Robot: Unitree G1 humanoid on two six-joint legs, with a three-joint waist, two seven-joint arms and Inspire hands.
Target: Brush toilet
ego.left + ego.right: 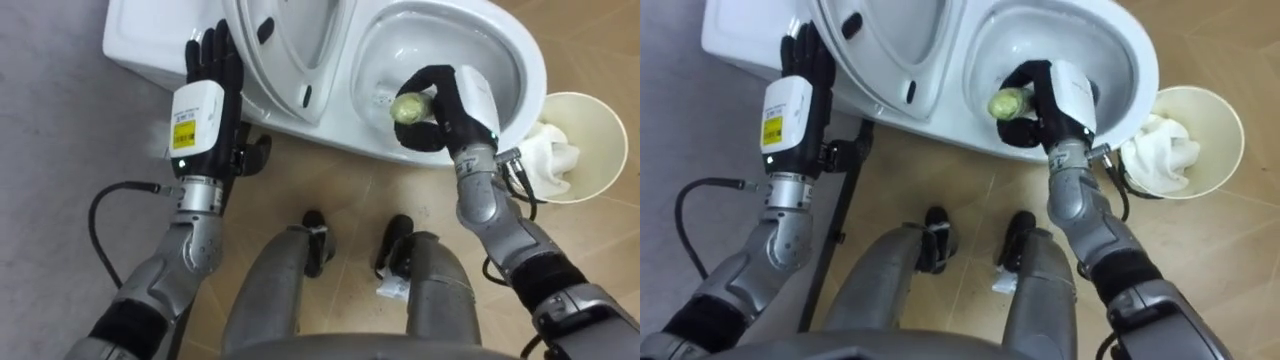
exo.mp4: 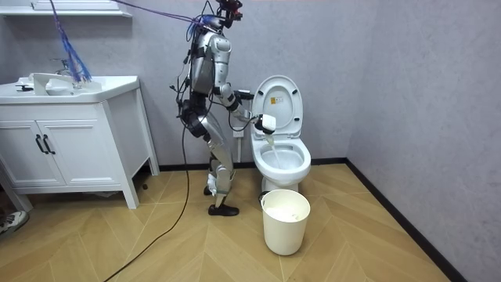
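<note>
Right hand [image 1: 447,100]: at 1 o'clock in the eye view, over the toilet. Its fingers are wrapped tight round the toilet brush [image 1: 409,106].
Toilet brush: we see the yellow-green top of its handle poking out of the fist. In the room view the pale stick points down into the bowl. The bristle end is hidden, so we cannot tell if it touches.
Toilet bowl [image 1: 525,62]: white and open, right in front of us.
Left hand [image 1: 208,80]: at 10 o'clock, holding nothing, with its fingers straight and close together. It is just beside the raised lid [image 1: 290,45].
Waste bin [image 1: 607,105]: at 3 o'clock, just beside the bowl, with a white wad [image 1: 556,152] inside.
Step, we think: scrubbing the inside of the bowl.
How to do it well: we should grip firmly, push the bristles against the wall, and go round in slow circles, also under the rim.
Watch out: a fast flick could splash, and a wide swing could knock the bin.
</note>
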